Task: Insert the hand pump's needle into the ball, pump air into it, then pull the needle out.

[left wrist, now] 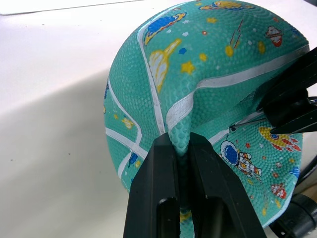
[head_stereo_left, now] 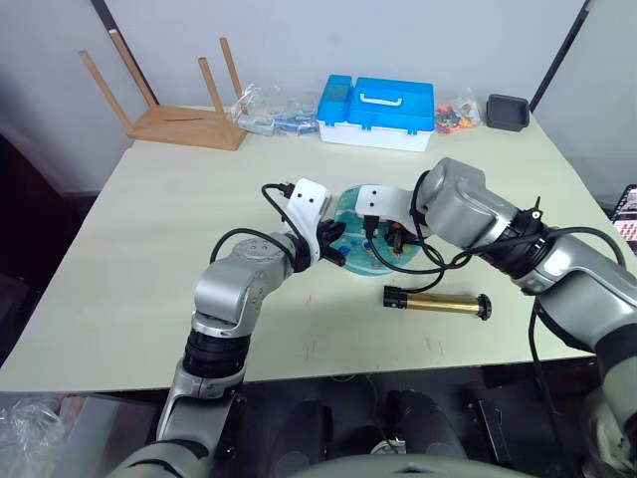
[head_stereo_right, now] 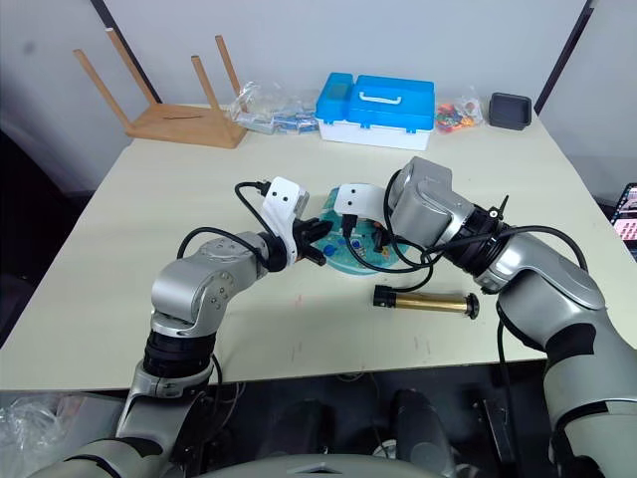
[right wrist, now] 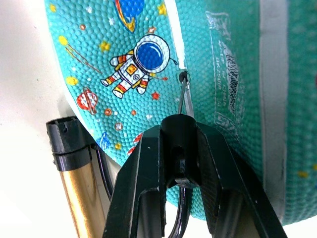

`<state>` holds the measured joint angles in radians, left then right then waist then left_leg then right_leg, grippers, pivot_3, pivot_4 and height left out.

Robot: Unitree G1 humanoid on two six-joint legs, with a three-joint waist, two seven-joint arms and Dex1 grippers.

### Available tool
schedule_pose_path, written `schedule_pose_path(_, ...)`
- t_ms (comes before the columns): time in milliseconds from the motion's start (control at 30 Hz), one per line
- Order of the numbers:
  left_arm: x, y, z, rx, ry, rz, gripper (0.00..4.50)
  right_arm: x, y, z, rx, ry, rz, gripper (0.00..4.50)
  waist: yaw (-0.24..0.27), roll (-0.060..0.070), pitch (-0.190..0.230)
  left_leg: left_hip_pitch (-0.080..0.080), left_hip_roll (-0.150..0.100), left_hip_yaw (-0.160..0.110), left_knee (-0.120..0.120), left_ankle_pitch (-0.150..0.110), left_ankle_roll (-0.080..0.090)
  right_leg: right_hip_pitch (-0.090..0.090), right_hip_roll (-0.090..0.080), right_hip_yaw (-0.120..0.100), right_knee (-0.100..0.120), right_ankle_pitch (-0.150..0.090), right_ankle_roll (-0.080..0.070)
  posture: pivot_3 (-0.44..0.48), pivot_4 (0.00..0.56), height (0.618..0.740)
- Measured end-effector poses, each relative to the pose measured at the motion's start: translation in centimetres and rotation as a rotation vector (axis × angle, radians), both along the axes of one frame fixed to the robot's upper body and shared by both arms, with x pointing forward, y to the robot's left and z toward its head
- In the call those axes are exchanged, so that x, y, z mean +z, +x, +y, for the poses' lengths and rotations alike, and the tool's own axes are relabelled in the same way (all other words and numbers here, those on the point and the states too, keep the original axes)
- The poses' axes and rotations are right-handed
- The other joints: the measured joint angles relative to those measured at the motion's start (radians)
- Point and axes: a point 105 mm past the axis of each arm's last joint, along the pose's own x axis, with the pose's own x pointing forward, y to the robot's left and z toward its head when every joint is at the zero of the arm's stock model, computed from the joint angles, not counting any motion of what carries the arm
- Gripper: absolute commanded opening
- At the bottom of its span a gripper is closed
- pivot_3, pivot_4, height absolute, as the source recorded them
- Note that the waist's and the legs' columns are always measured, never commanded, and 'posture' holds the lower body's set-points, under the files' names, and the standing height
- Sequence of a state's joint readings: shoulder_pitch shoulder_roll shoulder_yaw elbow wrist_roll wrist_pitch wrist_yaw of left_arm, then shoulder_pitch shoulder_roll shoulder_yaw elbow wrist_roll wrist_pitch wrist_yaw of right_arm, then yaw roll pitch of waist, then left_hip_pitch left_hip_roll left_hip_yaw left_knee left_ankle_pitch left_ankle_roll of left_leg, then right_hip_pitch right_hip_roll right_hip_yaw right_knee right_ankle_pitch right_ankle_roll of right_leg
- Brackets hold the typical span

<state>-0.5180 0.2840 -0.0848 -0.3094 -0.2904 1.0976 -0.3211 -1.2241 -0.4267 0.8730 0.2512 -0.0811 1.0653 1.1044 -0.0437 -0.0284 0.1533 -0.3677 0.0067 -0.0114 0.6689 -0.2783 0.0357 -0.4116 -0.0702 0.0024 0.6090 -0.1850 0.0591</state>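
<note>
head view, ball: the ball (head_stereo_left: 360, 231) lies limp and flattened mid-surface (head_stereo_left: 149, 219), with both arms converging on it.
head view, pump: the hand pump (head_stereo_left: 438, 302) lies on the surface just beside the ball on the robot's side, untouched; its hose (head_stereo_left: 423, 261) loops up to the ball. Judgement: parked until the needle seats.
left wrist, left end effector (left wrist: 181, 148): clamped on a pinched fold of the ball's skin, likely bracing the soft ball against push.
right wrist, right end effector (right wrist: 181, 136): closed on the needle's black fitting.
right wrist, needle (right wrist: 184, 94): tip at the ball's valve hole beside the astronaut print; depth unclear.
</note>
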Motion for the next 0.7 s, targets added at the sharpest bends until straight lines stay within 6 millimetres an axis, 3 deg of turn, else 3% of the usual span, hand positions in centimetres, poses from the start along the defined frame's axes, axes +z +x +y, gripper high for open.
schedule_pose_path(700,-0.3,0.4,1.7,0.050,-0.024,-0.007,0.00,-0.1,0.7,2.3,-0.004,0.034,0.001,0.34,-0.018,0.002,-0.002,0.008,0.001,-0.006,-0.005,-0.001,-0.001,-0.001,0.000,-0.006,0.000,0.002,-0.003,0.000,0.150,0.740)
